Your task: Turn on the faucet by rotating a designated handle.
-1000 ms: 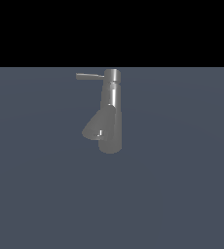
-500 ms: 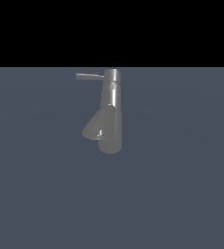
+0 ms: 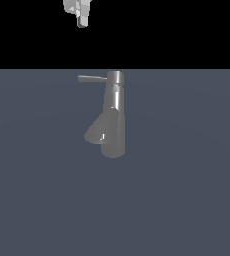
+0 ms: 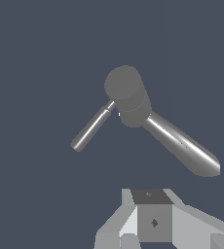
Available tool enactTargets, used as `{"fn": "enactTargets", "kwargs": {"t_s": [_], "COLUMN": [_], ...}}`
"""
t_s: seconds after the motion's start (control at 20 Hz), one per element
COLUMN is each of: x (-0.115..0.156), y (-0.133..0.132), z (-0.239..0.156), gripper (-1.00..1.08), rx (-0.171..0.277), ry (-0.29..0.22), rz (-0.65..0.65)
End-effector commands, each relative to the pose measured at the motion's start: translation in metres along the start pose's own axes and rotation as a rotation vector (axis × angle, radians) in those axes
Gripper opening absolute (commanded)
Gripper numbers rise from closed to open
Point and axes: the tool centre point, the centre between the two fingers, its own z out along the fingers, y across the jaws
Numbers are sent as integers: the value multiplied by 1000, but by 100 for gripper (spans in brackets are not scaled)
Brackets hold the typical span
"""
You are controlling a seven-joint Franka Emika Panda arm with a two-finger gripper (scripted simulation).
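Faucet stands a little above the middle of the exterior view, alone on a flat grey-blue tabletop, with its short wide spout angled down toward the lower left. The handle, a thin straight rod, sticks out from the cap toward the left of that frame, and in the wrist view it shows left of centre, clearly apart from the thick body. The pincer hangs at the top edge of the exterior view, above the handle and well apart from it; it holds nothing, but how wide it is open I cannot tell, because only its tip shows there and only its base in the wrist view. I judge the approach is not yet finished. The risk is that the pincer comes down on the cap or the spout instead of the slim rod, or pushes too near the cap, where the rod gives little leverage and fingers may slip off. Room is generous: nothing else stands on the tabletop around the faucet.
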Motion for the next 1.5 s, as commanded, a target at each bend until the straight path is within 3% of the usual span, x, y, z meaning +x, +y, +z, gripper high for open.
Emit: {"fn": "enactTargets", "kwargs": {"t_s": [0.0, 0.8, 1.45], "x": [4, 23, 28], "y": [-14, -92, -121], "z": [11, 93, 136], "gripper": [-100, -100, -100], "rx": [2, 8, 11], "ry": [-1, 6, 13], "rz": [63, 448, 614]}}
